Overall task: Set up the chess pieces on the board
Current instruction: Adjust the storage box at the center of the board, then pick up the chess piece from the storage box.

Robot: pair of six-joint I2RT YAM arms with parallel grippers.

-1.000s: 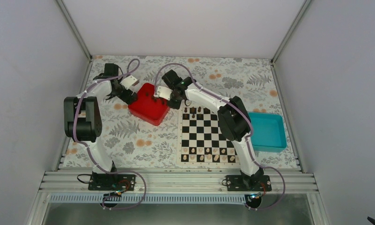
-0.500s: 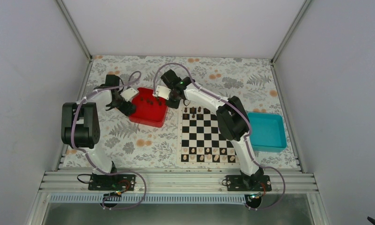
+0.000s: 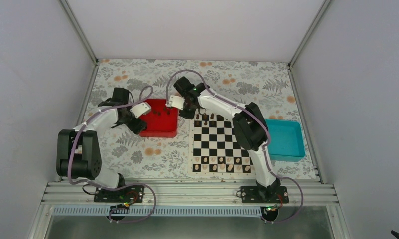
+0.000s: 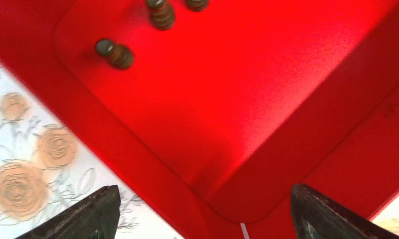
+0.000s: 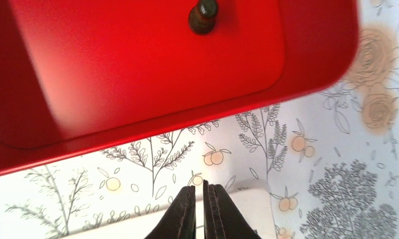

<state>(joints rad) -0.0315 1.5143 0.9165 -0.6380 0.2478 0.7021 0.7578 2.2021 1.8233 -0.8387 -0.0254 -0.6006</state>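
The board (image 3: pixel 219 169) lies right of centre, with a few dark chess pieces (image 3: pixel 205 117) on its far rows. More dark pieces (image 4: pixel 115 52) lie in the red tray (image 3: pixel 162 124); one also shows in the right wrist view (image 5: pixel 203 17). My left gripper (image 3: pixel 137 124) is at the tray's near left corner. In its wrist view the left gripper (image 4: pixel 214 214) is open wide, with the corner of the red tray (image 4: pixel 227 99) between its fingers. My right gripper (image 3: pixel 186 112) hangs between the tray and the board's far left corner. In its wrist view the right gripper (image 5: pixel 203 191) is shut and empty.
Pale tan pieces (image 3: pixel 219 167) stand on the board's near rows. A teal tray (image 3: pixel 284 139) sits right of the board. The floral cloth (image 3: pixel 137 149) covers the table. White walls close in on three sides.
The red tray has swung from tilted and diagonal to lying flat and square, shifting nearer. My left arm came nearer with it. My right gripper moved slightly towards the board.
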